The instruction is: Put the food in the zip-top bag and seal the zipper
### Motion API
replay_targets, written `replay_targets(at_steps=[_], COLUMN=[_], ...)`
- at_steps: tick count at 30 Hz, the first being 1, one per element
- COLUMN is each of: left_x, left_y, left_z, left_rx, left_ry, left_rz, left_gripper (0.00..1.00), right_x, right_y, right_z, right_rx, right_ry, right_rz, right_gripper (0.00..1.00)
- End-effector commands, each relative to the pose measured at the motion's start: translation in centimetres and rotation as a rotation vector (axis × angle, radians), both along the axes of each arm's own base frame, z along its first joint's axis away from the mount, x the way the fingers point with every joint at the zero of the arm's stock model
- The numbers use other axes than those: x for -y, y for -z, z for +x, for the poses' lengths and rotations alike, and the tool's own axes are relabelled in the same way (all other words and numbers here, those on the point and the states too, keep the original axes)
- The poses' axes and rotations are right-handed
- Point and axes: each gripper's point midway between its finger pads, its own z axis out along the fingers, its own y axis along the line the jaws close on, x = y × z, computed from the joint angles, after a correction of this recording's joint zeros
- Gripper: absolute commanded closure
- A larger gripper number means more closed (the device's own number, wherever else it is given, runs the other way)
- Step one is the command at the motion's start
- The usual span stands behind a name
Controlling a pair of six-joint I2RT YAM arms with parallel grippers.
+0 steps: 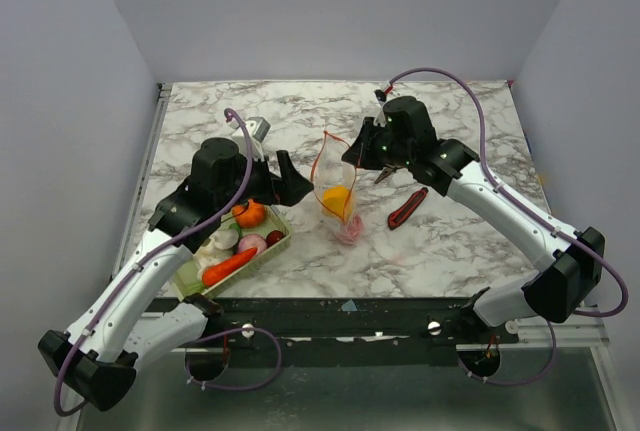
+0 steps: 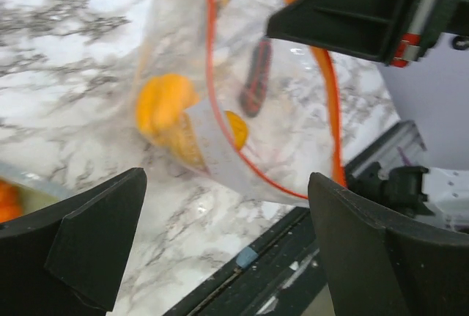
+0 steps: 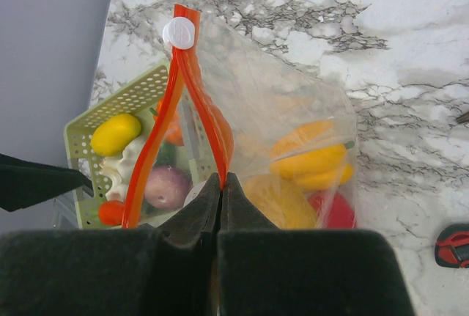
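The zip-top bag [image 1: 337, 191] stands upright at mid-table with its mouth open. Yellow, orange and red food [image 1: 337, 198] lies in it. My right gripper [image 1: 358, 155] is shut on the red-orange zipper [image 3: 214, 140] partway along one side of the mouth, pinching it at the fingertips [image 3: 221, 178]. A white slider [image 3: 179, 33] sits at the far end. A yellow pepper [image 3: 311, 162] and a red piece [image 3: 333, 210] show through the bag [image 3: 293, 103]. My left gripper [image 1: 297, 179] is open and empty just left of the bag [image 2: 242, 111], jaws wide apart [image 2: 227, 250].
A pale green basket [image 1: 268, 251] left of the bag holds a pumpkin [image 1: 250, 214], a carrot [image 1: 228, 267] and white and pink pieces. A red-and-black utility knife [image 1: 407, 208] lies right of the bag.
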Motion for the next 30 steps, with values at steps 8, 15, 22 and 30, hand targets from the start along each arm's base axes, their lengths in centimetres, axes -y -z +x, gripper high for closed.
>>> replay_targets(at_steps=[8,15,22,30], left_x=[-15.6,-22.3,-25.6,-27.4], left_y=[9.4,13.9,17.7,20.1], left_z=[0.5,0.4,0.7,0.1], left_rx=[-0.144,-0.318,-0.562,-0.737], left_ry=[-0.673,-0.973,-1.150,-1.328], left_rz=[0.420,0.468,0.377,0.359], left_gripper=[0.01,0.01,0.02,0.01], right_x=[-0.3,-0.2,0.0,0.0], right_y=[-0.6,-0.3,-0.5,-0.7], right_z=[0.0,-0.1,-0.2,-0.4], right_rx=[0.024,0.021,0.025,0.025], right_ry=[-0.023,-0.028,-0.023,-0.023], right_rz=[0.001,-0.006,-0.004,0.004], right_gripper=[1.00,1.00,1.00,1.00])
